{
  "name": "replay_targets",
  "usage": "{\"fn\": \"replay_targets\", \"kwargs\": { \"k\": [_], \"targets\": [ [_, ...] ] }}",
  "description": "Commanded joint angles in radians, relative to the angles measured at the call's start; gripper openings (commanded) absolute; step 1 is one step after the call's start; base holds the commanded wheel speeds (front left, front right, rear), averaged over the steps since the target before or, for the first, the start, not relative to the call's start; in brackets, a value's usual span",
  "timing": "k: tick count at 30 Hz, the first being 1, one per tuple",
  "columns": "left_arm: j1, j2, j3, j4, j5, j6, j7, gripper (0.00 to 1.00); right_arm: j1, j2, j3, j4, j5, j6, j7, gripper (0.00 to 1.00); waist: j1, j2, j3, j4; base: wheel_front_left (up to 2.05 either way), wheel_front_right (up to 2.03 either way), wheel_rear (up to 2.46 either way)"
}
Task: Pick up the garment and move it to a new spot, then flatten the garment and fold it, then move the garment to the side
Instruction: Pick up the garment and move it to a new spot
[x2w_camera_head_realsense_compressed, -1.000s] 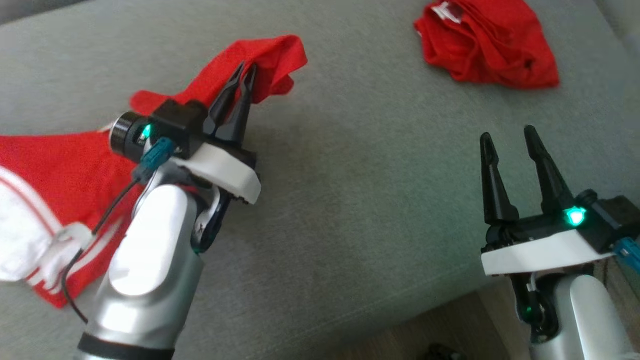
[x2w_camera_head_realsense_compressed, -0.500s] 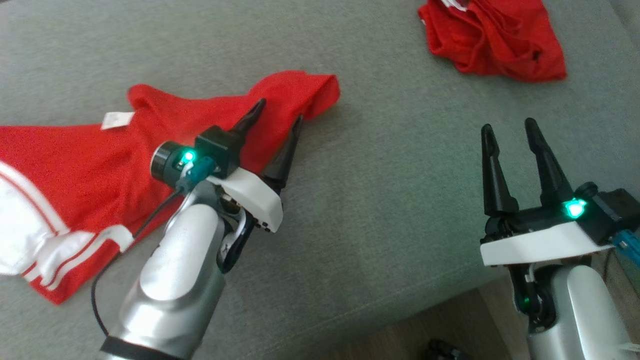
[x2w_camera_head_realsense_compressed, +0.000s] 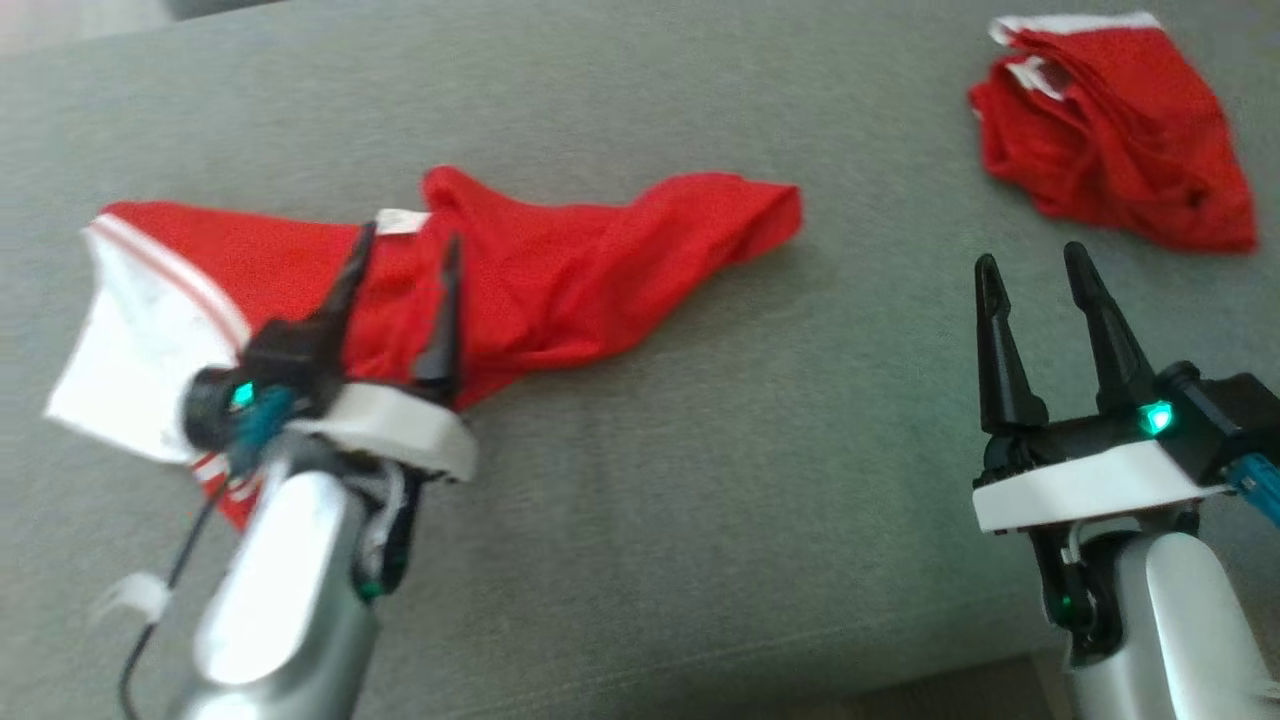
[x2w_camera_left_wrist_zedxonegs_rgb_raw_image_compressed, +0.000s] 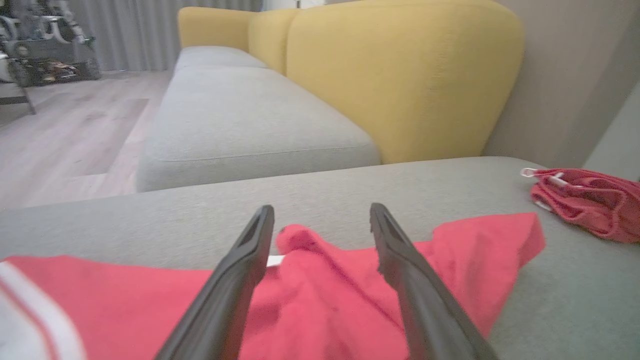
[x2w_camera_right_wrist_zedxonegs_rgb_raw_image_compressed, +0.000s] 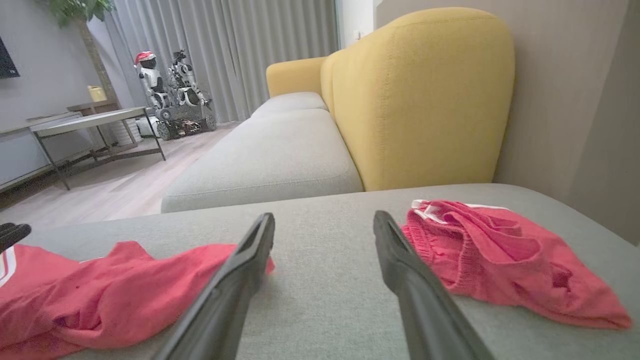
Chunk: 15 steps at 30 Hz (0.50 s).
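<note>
Garment (x2w_camera_head_realsense_compressed: 560, 260): red, rumpled, on grey cushion (x2w_camera_head_realsense_compressed: 700, 450), left of centre; left gripper (x2w_camera_head_realsense_compressed: 408, 242): jaws apart, empty, over garment's middle; right gripper (x2w_camera_head_realsense_compressed: 1032, 258): jaws apart, empty, over bare cushion; second red garment (x2w_camera_head_realsense_compressed: 1120, 130): far right, well apart.

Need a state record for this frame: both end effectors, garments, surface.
left end effector: open, fingers over the garment's middle, gripping nothing
right end effector: open, empty, over bare cushion
red garment: lying rumpled and unfolded, white-trimmed end on the robot's left
second red garment: bunched, far right, apart from the first
grey cushion: supports both garments
</note>
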Motion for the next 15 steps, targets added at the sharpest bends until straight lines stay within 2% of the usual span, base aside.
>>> {"fn": "replay_targets", "kwargs": {
  "k": [1,9,15],
  "targets": [
    [0.001,0.035,0.055,-0.048,-0.010,0.013,-0.013,1.00,0.003,-0.004,0.019,-0.031,-0.009,-0.001,0.006,1.00,0.0000,-0.0001,-0.031,0.051,0.00,0.00,0.00],
    [0.093,0.084,0.122,-0.099,-0.043,0.031,-0.018,1.00,0.017,-0.004,0.007,-0.014,-0.026,-0.001,0.024,1.00,0.0000,-0.0001,-0.075,0.130,0.00,0.00,0.00],
    [0.160,0.098,0.133,-0.129,-0.056,0.030,-0.019,1.00,0.037,-0.004,0.009,-0.001,-0.030,-0.001,0.032,1.00,0.0000,-0.0001,-0.106,0.151,0.00,0.00,0.00]
  ]
}}
